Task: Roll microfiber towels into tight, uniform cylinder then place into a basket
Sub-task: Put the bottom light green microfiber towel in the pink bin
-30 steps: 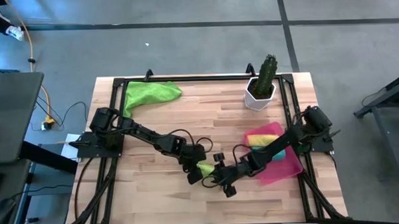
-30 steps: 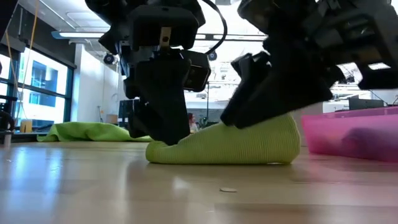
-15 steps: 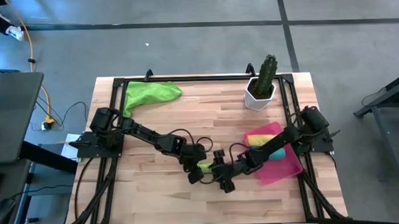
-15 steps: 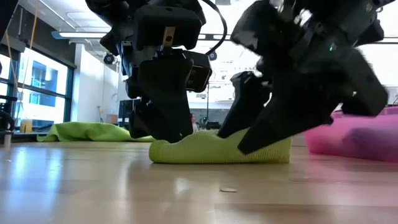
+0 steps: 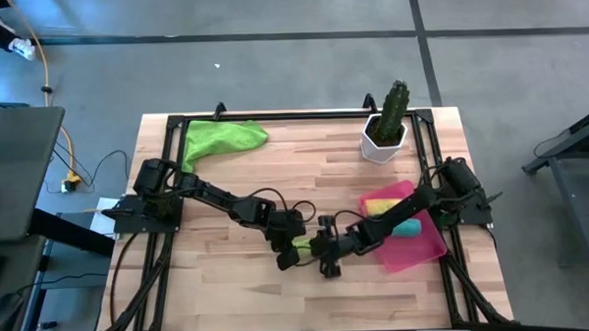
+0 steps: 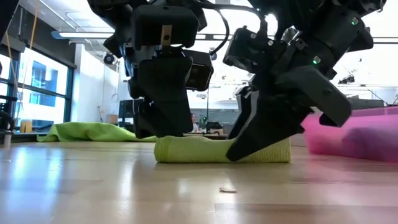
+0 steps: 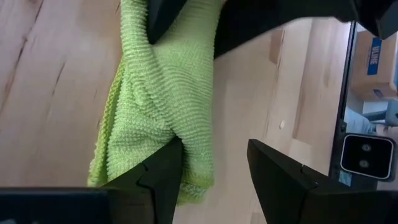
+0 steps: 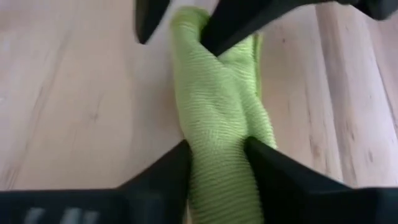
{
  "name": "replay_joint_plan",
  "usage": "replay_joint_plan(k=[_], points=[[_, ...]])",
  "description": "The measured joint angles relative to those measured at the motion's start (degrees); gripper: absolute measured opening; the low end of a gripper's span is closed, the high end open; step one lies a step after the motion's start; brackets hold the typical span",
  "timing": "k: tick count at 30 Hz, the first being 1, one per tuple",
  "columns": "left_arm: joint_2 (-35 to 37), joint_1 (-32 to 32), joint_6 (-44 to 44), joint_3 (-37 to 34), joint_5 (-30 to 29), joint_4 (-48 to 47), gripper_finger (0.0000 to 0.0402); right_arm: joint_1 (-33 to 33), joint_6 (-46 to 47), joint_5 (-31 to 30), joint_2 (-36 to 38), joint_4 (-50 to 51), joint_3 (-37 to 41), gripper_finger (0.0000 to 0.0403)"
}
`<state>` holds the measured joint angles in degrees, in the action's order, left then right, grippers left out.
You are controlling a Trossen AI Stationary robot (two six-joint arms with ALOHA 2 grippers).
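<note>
Lying flat on the wooden table (image 5: 217, 188) near its front middle, a rolled lime green microfiber towel (image 6: 217, 150) has a gripper at each end. The right gripper (image 8: 216, 163) pinches one end between its fingers, while the left gripper (image 7: 208, 163) stands with parted jaws, one finger on the towel's other end. A second lime towel (image 5: 223, 138) lies at the far left corner, and the pink basket (image 5: 420, 250) at right holds yellow and teal towels.

We are looking at a wooden table (image 5: 225, 158) carrying a crumpled lime green towel (image 5: 223, 137) at its far left corner, a potted cactus (image 5: 385, 125) near its far right corner, a pink basket (image 5: 422, 249) by its right edge and a rolled lime green towel (image 6: 205, 149) lying near its front edge.
</note>
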<state>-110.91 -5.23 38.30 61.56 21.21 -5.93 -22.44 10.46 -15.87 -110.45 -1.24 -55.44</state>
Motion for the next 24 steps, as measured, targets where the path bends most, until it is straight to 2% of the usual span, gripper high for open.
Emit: replay_joint_plan(k=[5, 6, 10, 15, 24], points=[[0.1, 0.0, -0.4, 0.0, 1.2, 0.0, 0.0172, 0.0, 1.7, -0.2, 0.0, 1.1, 0.0, 0.0031], [0.4, 0.0, -0.5, 0.0, 1.8, -0.1, 0.0172, 0.0, 1.4, -0.2, 0.0, 1.1, 0.0, 0.0018], [2.5, -0.1, -2.2, -0.1, 4.0, -1.5, 0.0172, 0.0, 1.2, -0.3, 0.7, 1.6, 0.1, 0.0021], [8.4, -0.2, -5.8, -0.1, 4.2, -6.6, 0.0172, 0.1, -2.9, -0.2, 5.4, 8.1, 0.7, 0.0007], [14.5, -2.8, -7.1, 0.0, -7.7, -8.3, 0.0172, -0.7, -2.8, -0.3, 22.2, 28.4, 0.6, 0.0005]])
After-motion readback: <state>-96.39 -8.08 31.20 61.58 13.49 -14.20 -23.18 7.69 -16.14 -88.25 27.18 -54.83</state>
